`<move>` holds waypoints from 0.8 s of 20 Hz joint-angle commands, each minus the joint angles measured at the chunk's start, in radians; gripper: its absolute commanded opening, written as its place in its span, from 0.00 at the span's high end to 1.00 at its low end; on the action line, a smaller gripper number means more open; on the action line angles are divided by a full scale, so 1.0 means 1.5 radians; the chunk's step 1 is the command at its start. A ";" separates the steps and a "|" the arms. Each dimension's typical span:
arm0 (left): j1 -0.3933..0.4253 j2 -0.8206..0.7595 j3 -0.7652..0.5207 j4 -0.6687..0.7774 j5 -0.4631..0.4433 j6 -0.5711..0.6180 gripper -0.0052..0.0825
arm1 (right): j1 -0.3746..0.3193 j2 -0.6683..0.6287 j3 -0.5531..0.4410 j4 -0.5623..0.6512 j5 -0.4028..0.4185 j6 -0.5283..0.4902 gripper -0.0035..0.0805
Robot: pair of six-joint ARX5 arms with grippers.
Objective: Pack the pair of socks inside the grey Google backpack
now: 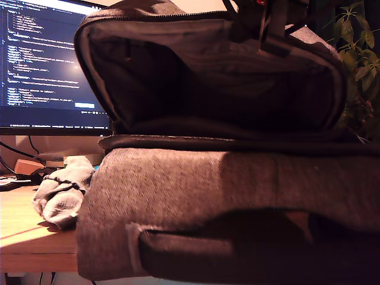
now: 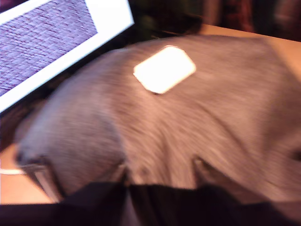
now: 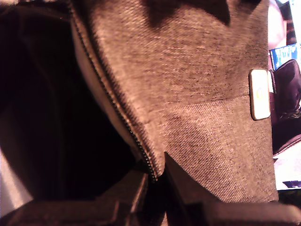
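The grey Google backpack (image 1: 225, 190) lies on the desk, filling most of the exterior view. Its flap (image 1: 208, 71) is raised and shows the dark lining. The pair of socks (image 1: 59, 190) lies on the desk beside the bag, at the exterior view's left, untouched. My second gripper (image 3: 155, 181) is shut on the flap's zipper edge (image 3: 117, 108). Dark arm parts (image 1: 264, 27) meet the flap's top rim in the exterior view. My first gripper (image 2: 160, 174) shows blurred, fingers apart, against the bag's outer fabric below the white patch (image 2: 164, 69).
A lit monitor (image 1: 41, 59) stands behind the socks at the exterior view's left. A leafy plant (image 1: 359, 65) is at that view's right edge. Cables and small items (image 1: 24, 169) sit under the monitor. The desk's front edge (image 1: 35, 255) is near.
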 commanded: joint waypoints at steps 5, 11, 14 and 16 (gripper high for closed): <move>0.065 -0.030 0.002 -0.121 -0.049 -0.007 0.52 | -0.005 -0.013 0.052 -0.025 -0.001 0.056 0.97; 0.244 -0.011 -0.091 -0.023 -0.039 -0.114 0.50 | -0.003 -0.014 0.095 -0.092 -0.012 0.107 0.97; 0.299 0.054 -0.106 -0.015 -0.025 -0.163 0.21 | -0.001 -0.017 0.104 -0.105 -0.014 0.107 0.97; 0.302 0.099 -0.106 0.019 -0.026 -0.157 0.19 | -0.001 -0.017 0.106 -0.106 -0.018 0.107 0.97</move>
